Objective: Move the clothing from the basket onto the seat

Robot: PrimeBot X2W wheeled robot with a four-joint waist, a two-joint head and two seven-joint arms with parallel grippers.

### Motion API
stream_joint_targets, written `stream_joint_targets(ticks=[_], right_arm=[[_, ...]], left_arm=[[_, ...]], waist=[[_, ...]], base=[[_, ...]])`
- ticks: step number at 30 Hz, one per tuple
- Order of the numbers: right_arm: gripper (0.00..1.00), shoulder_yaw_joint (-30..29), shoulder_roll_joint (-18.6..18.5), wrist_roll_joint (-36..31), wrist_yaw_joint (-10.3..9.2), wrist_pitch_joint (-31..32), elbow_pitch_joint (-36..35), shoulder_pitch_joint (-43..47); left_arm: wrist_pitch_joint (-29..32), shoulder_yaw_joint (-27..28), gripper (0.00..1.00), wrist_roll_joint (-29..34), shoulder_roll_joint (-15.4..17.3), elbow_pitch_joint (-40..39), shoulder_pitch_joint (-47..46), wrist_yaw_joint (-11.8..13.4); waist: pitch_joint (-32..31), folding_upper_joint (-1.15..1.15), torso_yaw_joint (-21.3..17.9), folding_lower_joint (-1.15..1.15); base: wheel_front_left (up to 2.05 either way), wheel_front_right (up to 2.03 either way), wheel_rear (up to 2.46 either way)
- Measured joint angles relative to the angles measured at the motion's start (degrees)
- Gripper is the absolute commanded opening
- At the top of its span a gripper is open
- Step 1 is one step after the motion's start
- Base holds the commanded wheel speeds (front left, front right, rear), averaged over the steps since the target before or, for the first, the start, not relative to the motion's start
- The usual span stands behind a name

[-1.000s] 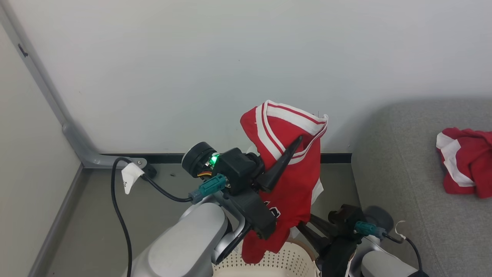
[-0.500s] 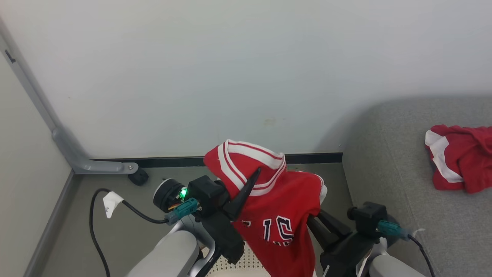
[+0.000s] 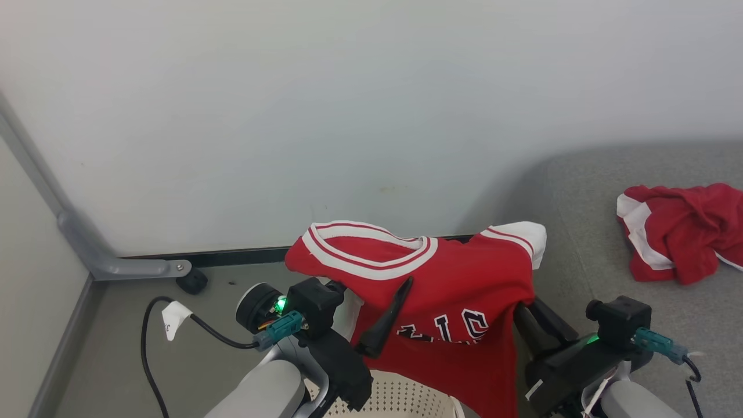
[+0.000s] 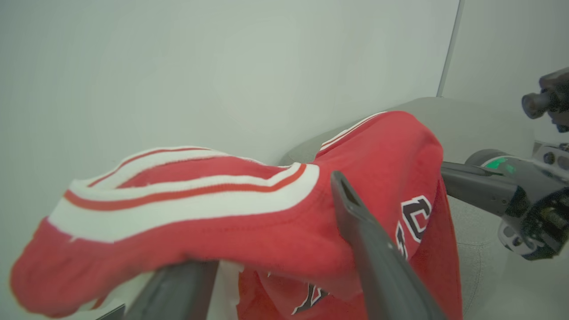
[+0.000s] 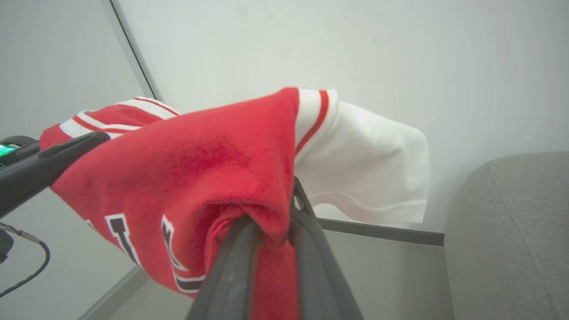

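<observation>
A red jersey (image 3: 458, 284) with white trim and navy letters hangs spread between my two grippers, above the cream perforated basket (image 3: 406, 395). My left gripper (image 3: 374, 290) is open: in the left wrist view its fingers (image 4: 373, 258) stand wide apart, the jersey (image 4: 249, 231) draped over the hidden one. My right gripper (image 3: 531, 316) is shut on the jersey's right shoulder. In the right wrist view its fingers (image 5: 311, 249) pinch the red cloth (image 5: 222, 160). A second red garment (image 3: 676, 238) lies crumpled on the grey seat (image 3: 586, 273) at the right.
A white wall stands close behind, with a black baseboard. A grey metal bracket (image 3: 116, 267) sits at the floor's left corner. A black cable with a white tag (image 3: 172, 319) loops over the grey-green floor (image 3: 145, 371) beside my left arm.
The left gripper came down and its jaws have opened. The right gripper rose and took the jersey's right side, which now stretches sideways toward the seat. The camera shifted too.
</observation>
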Motion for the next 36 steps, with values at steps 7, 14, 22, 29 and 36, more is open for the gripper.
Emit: stream_joint_targets(ticks=[7, 14, 22, 29, 36], right_arm=[[0.0, -6.4, -1.1, -0.1, 0.0, 0.0, -2.8, 2.3], [0.0, -13.3, -2.1, -0.1, -0.01, 0.0, -5.2, 5.1], [0.0, -19.7, -2.2, -1.1, -0.01, 0.0, -8.5, 8.5], [0.0, -21.8, -1.9, -2.6, -0.01, 0.0, -11.3, 10.0], [0.0, -23.3, -1.1, -4.7, -0.01, 0.0, -14.2, 11.5]], left_arm=[[0.0, 0.3, 1.0, 0.0, 1.2, -0.4, 1.9, 0.7], [-0.1, 0.3, 1.0, 0.0, 1.4, -1.0, 2.3, 0.7], [-0.1, 0.2, 1.0, 0.1, 1.7, -1.6, 2.3, 0.7], [-0.3, 0.2, 1.0, 0.3, 2.2, -2.2, 3.6, 0.8], [-0.4, 0.3, 1.0, 0.5, 2.6, -3.3, 3.6, 1.0]], waist=[[-0.1, 0.0, -2.2, 0.0], [0.1, 0.0, -4.9, 0.0], [0.2, 0.0, -7.7, 0.0], [0.1, 0.0, -10.3, 0.0], [0.1, 0.0, -13.2, 0.0]], base=[[0.0, 0.0, 0.0], [0.0, 0.0, 0.0], [0.0, 0.0, 0.0], [0.0, 0.0, 0.0], [0.0, 0.0, 0.0]])
